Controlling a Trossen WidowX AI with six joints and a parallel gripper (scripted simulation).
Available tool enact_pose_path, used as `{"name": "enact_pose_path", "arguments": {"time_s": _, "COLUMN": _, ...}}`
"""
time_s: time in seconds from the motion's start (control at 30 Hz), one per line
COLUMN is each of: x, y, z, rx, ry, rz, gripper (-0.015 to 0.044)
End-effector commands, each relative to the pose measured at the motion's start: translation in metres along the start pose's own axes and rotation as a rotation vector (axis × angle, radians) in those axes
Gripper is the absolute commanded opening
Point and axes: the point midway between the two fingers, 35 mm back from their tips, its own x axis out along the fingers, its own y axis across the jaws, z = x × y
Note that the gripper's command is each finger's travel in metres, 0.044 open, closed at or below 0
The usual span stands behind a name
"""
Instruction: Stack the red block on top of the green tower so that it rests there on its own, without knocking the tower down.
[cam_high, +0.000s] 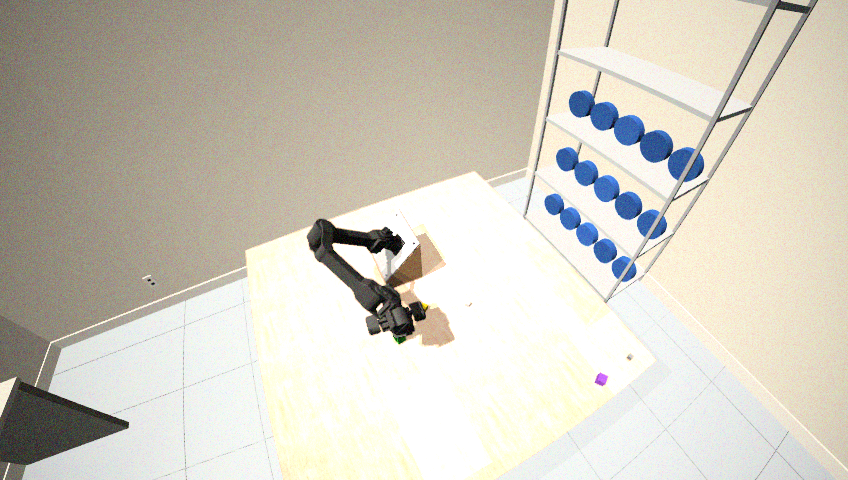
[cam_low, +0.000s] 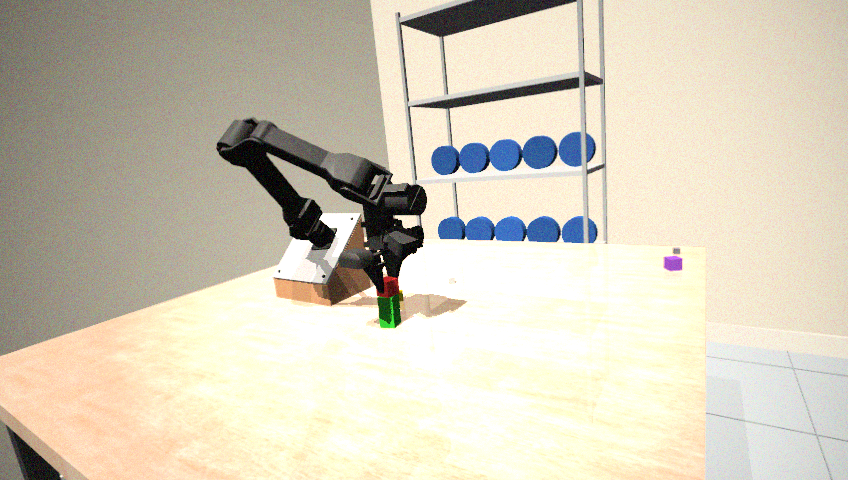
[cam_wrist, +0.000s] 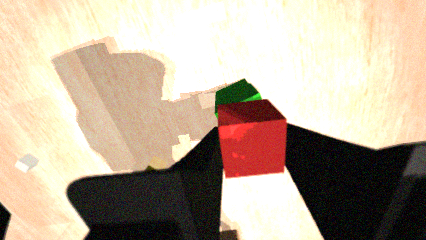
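Observation:
The gripper (cam_low: 388, 285) (cam_wrist: 254, 142) is shut on the red block (cam_low: 389, 286) (cam_wrist: 254, 147), with a finger on either side of it. In the exterior view the red block appears right at the top of the green tower (cam_low: 389, 311) (cam_high: 399, 339) (cam_wrist: 237, 95), over it; whether they touch cannot be told. The tower is two green blocks high and stands upright. In the wrist view the red block hides much of the tower. In the top view the arm hides the red block and part of the tower.
A yellow object (cam_high: 424, 306) (cam_low: 401, 295) lies close behind the tower, partly hidden. A small pale block (cam_high: 468, 304) (cam_low: 452, 280) (cam_wrist: 27, 162) lies farther off. A purple block (cam_high: 601, 378) (cam_low: 672, 262) and a small grey block (cam_high: 629, 356) (cam_low: 676, 251) lie near the table's far corner.

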Motion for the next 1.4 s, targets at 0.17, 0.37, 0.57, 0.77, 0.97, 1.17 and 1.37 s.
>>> {"name": "enact_pose_path", "arguments": {"time_s": 0.17, "x": 0.0015, "y": 0.0, "z": -0.0007, "rx": -0.005, "ry": 0.001, "rz": -0.003, "gripper": 0.0}}
{"name": "enact_pose_path", "arguments": {"time_s": 0.37, "x": 0.0018, "y": 0.0, "z": -0.0007, "rx": -0.005, "ry": 0.001, "rz": -0.003, "gripper": 0.0}}
{"name": "enact_pose_path", "arguments": {"time_s": 0.57, "x": -0.003, "y": 0.0, "z": -0.0004, "rx": -0.005, "ry": 0.001, "rz": -0.003, "gripper": 0.0}}
{"name": "enact_pose_path", "arguments": {"time_s": 0.77, "x": 0.0008, "y": 0.0002, "z": -0.0008, "rx": -0.004, "ry": 0.003, "rz": 0.0, "gripper": 0.0157}}
{"name": "enact_pose_path", "arguments": {"time_s": 0.97, "x": 0.0008, "y": 0.0002, "z": -0.0008, "rx": -0.004, "ry": 0.003, "rz": 0.0, "gripper": 0.0315}}
{"name": "enact_pose_path", "arguments": {"time_s": 1.17, "x": 0.0008, "y": 0.0002, "z": -0.0008, "rx": -0.004, "ry": 0.003, "rz": 0.0, "gripper": 0.044}}
{"name": "enact_pose_path", "arguments": {"time_s": 1.37, "x": 0.0008, "y": 0.0002, "z": -0.0008, "rx": -0.004, "ry": 0.003, "rz": 0.0, "gripper": 0.044}}
